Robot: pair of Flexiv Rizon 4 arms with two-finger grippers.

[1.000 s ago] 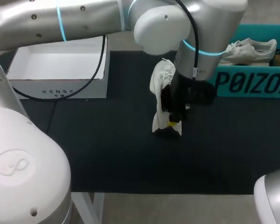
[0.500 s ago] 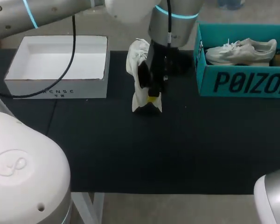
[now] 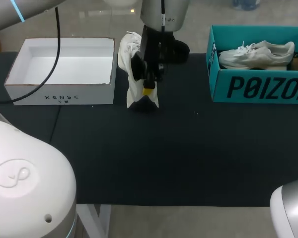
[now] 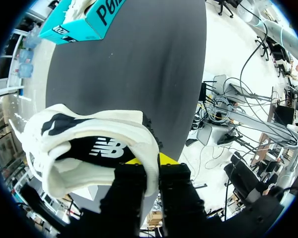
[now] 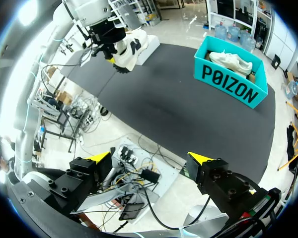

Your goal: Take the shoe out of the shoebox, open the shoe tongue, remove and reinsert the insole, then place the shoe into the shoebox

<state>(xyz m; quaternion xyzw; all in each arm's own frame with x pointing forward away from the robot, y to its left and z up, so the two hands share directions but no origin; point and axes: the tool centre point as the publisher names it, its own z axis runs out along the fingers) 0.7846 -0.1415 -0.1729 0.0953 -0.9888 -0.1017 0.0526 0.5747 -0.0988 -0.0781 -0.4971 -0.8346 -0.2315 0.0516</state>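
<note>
- Left gripper (image 3: pixel 148 92): closed on the white fabric sneaker with dark lining (image 3: pixel 128 59). In the left wrist view, the sneaker's (image 4: pixel 89 129) collar wall runs between the two yellow-tipped fingers, one inside the opening and one outside.
- Sneaker: hangs on end from the left gripper (image 4: pixel 151 161), over the black table mat (image 3: pixel 188 158). Whether its lower end touches the mat cannot be told.
- Open white cardboard shoebox (image 3: pixel 62 94): just beside the held sneaker, on the side away from the teal box, with nothing visible inside it.
- Teal cardboard box (image 3: pixel 258 89): well apart from the left gripper on its other side, holding a second pale sneaker (image 3: pixel 258 52).
- Right gripper (image 5: pixel 150 157): fingers spread wide with nothing between them. It sits well away from the sneaker, which shows far ahead of it.
- Progress, as judged: the sneaker is out of a box and gripped. A dark printed insole appears seated inside it, so the insole steps may be done, though this is not certain.
- Remaining, as judged: lowering the sneaker into the white shoebox and letting go.
</note>
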